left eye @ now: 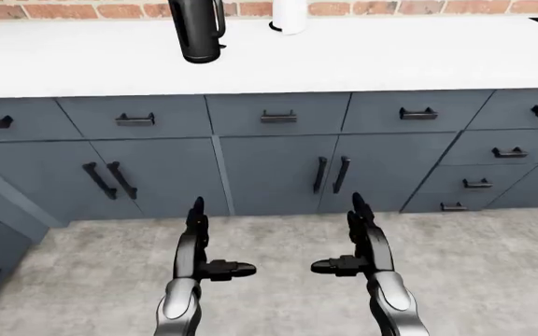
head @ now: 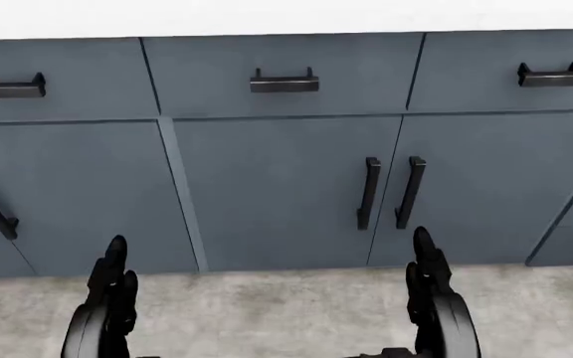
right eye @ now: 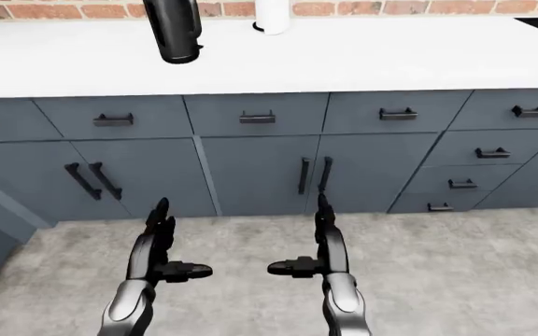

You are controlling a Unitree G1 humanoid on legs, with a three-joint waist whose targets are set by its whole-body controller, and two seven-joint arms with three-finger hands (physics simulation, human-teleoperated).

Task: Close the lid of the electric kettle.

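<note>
On the white counter (left eye: pixel 390 59) beyond both empty, open-fingered hands stands the upright black kettle (left eye: pixel 197 31), nearer the left hand (left eye: pixel 197 245) than the right hand (left eye: pixel 362 241).

White flat countertop (left eye: pixel 362 59), red brick wall (left eye: pixel 362 8) above it, white cylindrical container (left eye: pixel 290 17) against the wall, slate-blue cabinet fronts (left eye: pixel 269 175) with black bar handles (left eye: pixel 278 117), speckled grey floor (left eye: pixel 278 238).

Grey-blue cabinet fronts (head: pixel 287 186) fill the head view — both hands low.

The left hand (head: pixel 108 298) and right hand (head: pixel 436 298) rise from the bottom edge, fingers open, over a speckled floor (head: pixel 276 313) — black handles (head: pixel 391 192) stand between them.
</note>
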